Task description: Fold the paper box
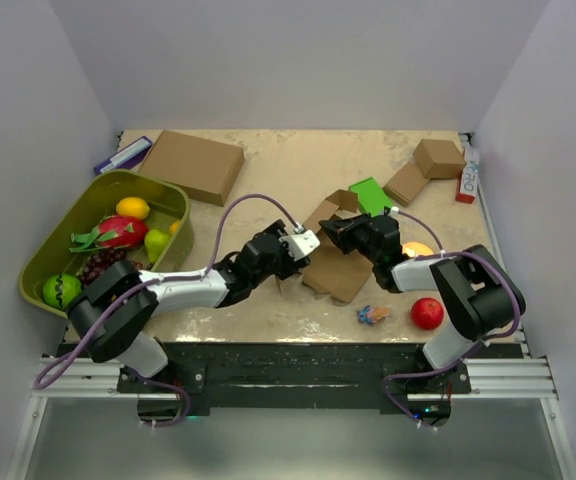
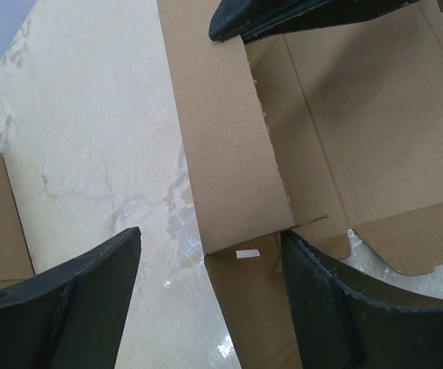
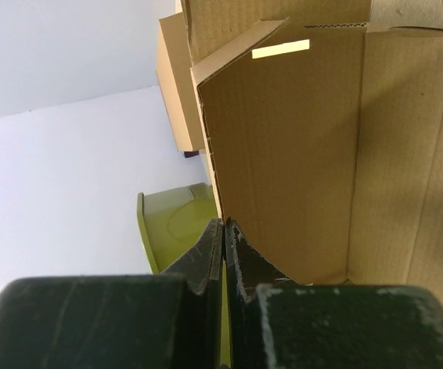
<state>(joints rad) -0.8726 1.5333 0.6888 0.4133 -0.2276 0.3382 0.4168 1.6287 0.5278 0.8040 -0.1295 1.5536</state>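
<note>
The paper box (image 1: 338, 275) lies half-opened in the middle of the table (image 1: 298, 165), one side wall raised. My right gripper (image 3: 223, 227), at the box's 12 o'clock end, is pinched tight on that wall's thin edge. My left gripper (image 2: 210, 237), at its 9 o'clock side, is spread wide astride the wall, gripping nothing.
</note>
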